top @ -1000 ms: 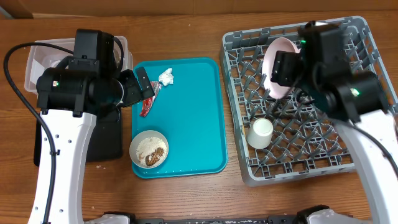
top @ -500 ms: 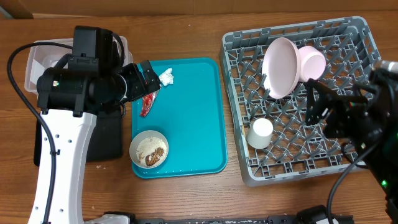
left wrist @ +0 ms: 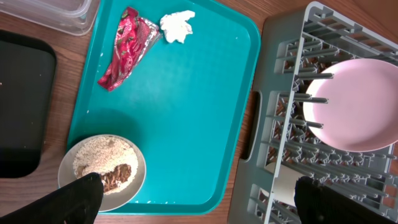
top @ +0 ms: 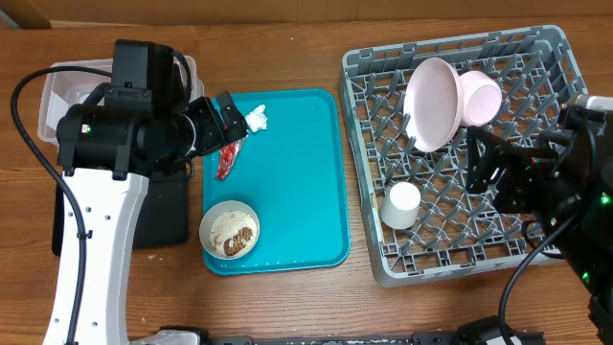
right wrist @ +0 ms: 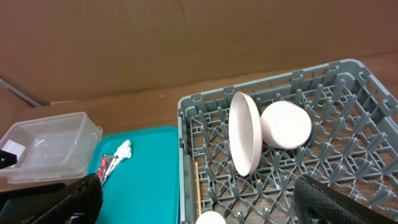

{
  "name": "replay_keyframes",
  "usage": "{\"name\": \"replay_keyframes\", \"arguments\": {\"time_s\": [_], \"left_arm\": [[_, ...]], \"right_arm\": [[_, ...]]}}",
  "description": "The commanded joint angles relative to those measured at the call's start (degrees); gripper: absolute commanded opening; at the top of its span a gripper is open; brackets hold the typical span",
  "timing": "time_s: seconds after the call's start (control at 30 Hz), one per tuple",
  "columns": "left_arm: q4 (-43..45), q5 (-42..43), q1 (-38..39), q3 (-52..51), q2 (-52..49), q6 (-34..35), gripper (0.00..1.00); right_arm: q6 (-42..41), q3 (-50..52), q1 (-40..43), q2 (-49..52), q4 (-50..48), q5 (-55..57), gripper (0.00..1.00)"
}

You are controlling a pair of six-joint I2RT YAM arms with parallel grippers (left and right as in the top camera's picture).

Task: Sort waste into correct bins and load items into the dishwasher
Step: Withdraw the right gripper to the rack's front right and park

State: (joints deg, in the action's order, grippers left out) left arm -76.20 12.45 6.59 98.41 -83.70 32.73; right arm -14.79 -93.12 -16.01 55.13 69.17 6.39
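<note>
A red wrapper (top: 228, 158) and a white tissue (top: 256, 119) lie at the far left of the teal tray (top: 297, 172). A cream bowl (top: 230, 230) with rice-like scraps sits at the tray's front left. My left gripper (top: 223, 122) is open and empty, high above the wrapper (left wrist: 124, 55) and beside the tissue (left wrist: 177, 26). The grey rack (top: 460, 261) holds a pink plate (top: 429, 103) on edge, a pink bowl (top: 479, 96) and an upturned white cup (top: 401, 204). My right gripper (top: 493, 171) is open and empty above the rack's right side.
A clear tub (top: 53, 91) stands at the back left, partly hidden by the left arm. A black tray (top: 163, 216) lies in front of it, left of the teal tray. A bare strip of wooden table separates the teal tray and the rack.
My right arm has drawn back from the plate and bowl to the rack's right front, leaving them uncovered. My left gripper has shifted slightly right, toward the tissue.
</note>
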Motion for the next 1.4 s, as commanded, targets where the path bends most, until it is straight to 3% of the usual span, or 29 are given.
{"name": "replay_keyframes", "arguments": {"time_s": [0.0,0.2,0.37,0.53,0.77,1.37], "left_arm": [[0.15,0.85,-0.15,0.74,-0.20,0.70,1.00],[0.15,0.85,-0.15,0.74,-0.20,0.72,1.00],[0.15,0.85,-0.15,0.74,-0.20,0.72,1.00],[0.15,0.83,-0.15,0.74,-0.20,0.72,1.00],[0.15,0.85,-0.15,0.74,-0.20,0.70,1.00],[0.15,0.85,-0.15,0.74,-0.20,0.72,1.00]], "right_arm": [[0.04,-0.70,0.00,-0.37,2.82,0.37,1.00],[-0.02,-0.70,0.00,-0.37,10.97,-1.20,1.00],[0.07,-0.70,-0.24,-0.37,10.58,0.70,1.00],[1.53,2.64,-0.85,-2.19,2.01,3.17,1.00],[5.92,17.14,-0.85,-10.14,-12.24,3.04,1.00],[6.05,43.76,0.83,-23.71,-25.62,3.15,1.00]]}}
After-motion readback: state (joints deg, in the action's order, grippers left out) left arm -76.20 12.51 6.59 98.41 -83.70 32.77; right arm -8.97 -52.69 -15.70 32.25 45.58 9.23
